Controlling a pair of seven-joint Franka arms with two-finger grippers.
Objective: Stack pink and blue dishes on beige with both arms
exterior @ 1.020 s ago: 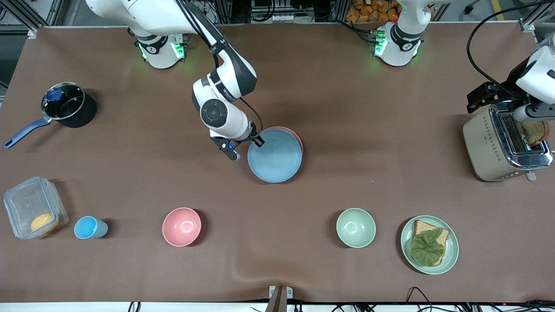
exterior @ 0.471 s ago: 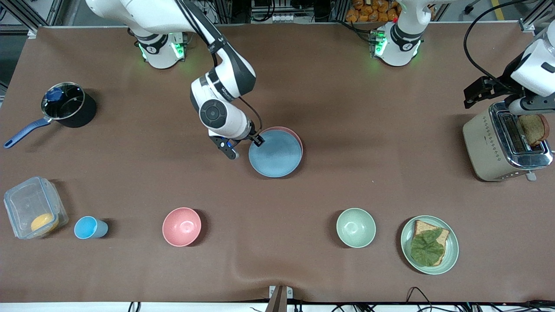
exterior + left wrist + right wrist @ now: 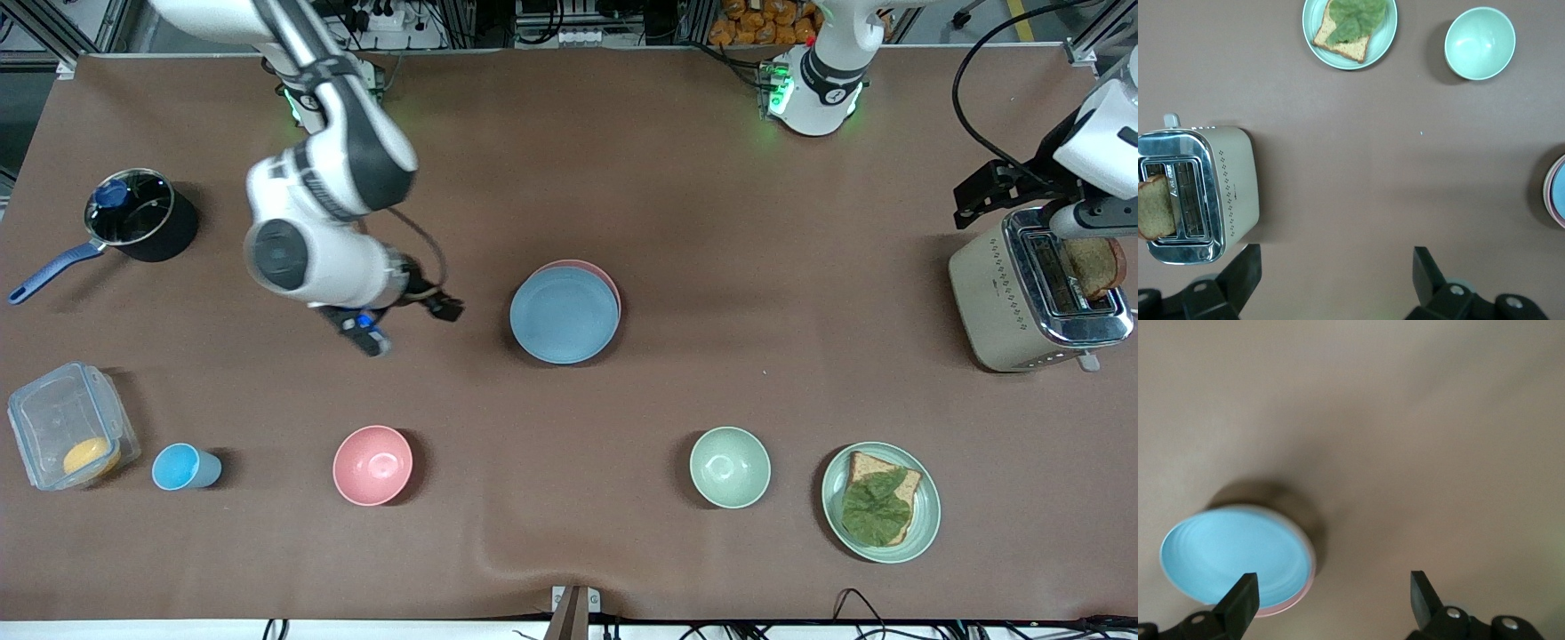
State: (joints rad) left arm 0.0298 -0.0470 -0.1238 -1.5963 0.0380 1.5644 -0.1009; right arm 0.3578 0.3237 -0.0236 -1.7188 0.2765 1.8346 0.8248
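The right gripper (image 3: 404, 307) hangs over bare brown cloth, jaws spread wide and empty. Just beside it, toward the left arm's end, the flat matte blue plate (image 3: 564, 315) lies on the pink plate (image 3: 610, 283). The left gripper (image 3: 1331, 273), open and empty, hovers over the shiny toaster (image 3: 1031, 293).

Both arms are glossy white with dark grey bands. The right arm (image 3: 324, 213) carries a round dark joint cap and a thin black cable. Green lights glow at the bases.
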